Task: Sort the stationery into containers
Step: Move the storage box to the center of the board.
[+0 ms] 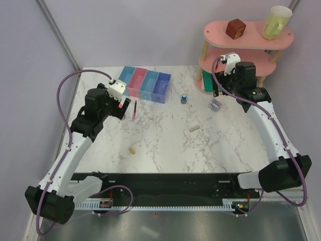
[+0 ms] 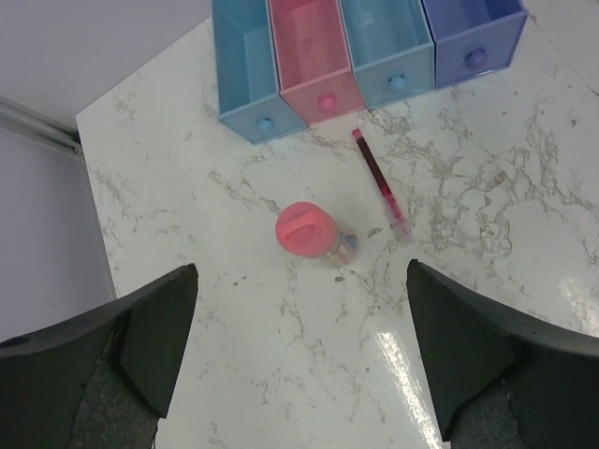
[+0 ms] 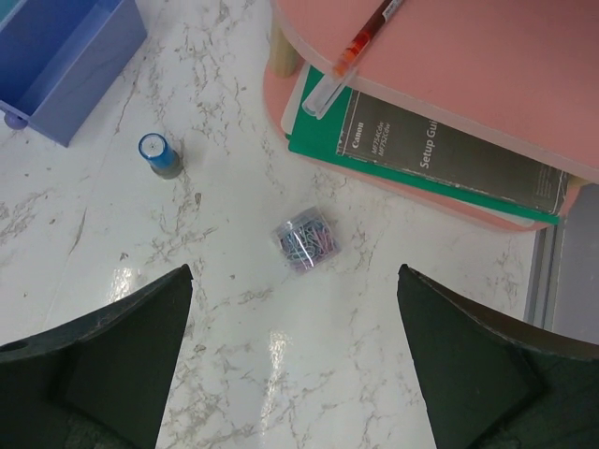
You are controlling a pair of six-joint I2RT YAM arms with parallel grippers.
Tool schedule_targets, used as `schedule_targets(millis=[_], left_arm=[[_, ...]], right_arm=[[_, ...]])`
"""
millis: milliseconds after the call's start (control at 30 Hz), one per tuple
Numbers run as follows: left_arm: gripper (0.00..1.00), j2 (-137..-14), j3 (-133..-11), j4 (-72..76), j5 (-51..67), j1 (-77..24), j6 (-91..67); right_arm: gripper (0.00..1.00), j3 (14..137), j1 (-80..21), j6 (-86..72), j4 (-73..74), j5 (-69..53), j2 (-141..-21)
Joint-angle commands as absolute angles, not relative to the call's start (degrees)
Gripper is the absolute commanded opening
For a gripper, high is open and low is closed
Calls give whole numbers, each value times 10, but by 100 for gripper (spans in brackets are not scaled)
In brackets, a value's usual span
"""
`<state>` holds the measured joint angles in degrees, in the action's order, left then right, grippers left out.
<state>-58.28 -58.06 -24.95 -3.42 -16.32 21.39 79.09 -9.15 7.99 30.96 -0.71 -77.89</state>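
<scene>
The containers (image 1: 145, 83), a row of joined blue, pink, blue and purple bins (image 2: 323, 56), stand at the back left. A pink cylinder (image 2: 304, 229) stands upright just ahead of my open left gripper (image 2: 301, 304), with a thin red pen (image 2: 379, 182) lying to its right. From above, the left gripper (image 1: 118, 104) hovers beside the pen (image 1: 135, 109). My right gripper (image 3: 295, 292), also open, hangs over a clear square box (image 3: 306, 239) of paper clips. A tiny blue cylinder (image 3: 157, 154) stands to the left. Two beige pieces (image 1: 194, 128) (image 1: 132, 149) lie mid-table.
A pink tiered shelf (image 1: 241, 50) at the back right carries a brown cube (image 1: 234, 28) and a yellow mug (image 1: 276, 22). Its lower tier holds a green booklet (image 3: 421, 140), and a red pen (image 3: 360, 42) lies on the tier above it. The table's left edge (image 2: 89, 178) is close.
</scene>
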Motion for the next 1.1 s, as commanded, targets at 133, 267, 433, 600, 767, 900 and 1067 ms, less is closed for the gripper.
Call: schedule_targets(millis=[133,267,433,600,767,900,1067], left_arm=[[100,-721,-680,-170,-19,-165,206],[100,-833,-736,-134,-3,-167,214],[100,-967,-854,-125,-10,-168,205],[98,-1113,-988,-127,-29,-168,173],[96,-1204,-1070,-137,-33,-169,159],[91,-1255,-1108,-141,-40,-170,156],[87,-1294,-1114,-140,-41,-171,147]], right_arm=[[98,777,-95,69,258,-27,-722],[98,728,-97,103,265,-25,-689],[98,703,-97,128,278,-25,-653],[98,697,-98,130,282,-23,-639],[98,710,-98,125,285,-20,-649],[98,723,-97,121,284,-23,-658],[98,730,-98,120,288,-25,-667]])
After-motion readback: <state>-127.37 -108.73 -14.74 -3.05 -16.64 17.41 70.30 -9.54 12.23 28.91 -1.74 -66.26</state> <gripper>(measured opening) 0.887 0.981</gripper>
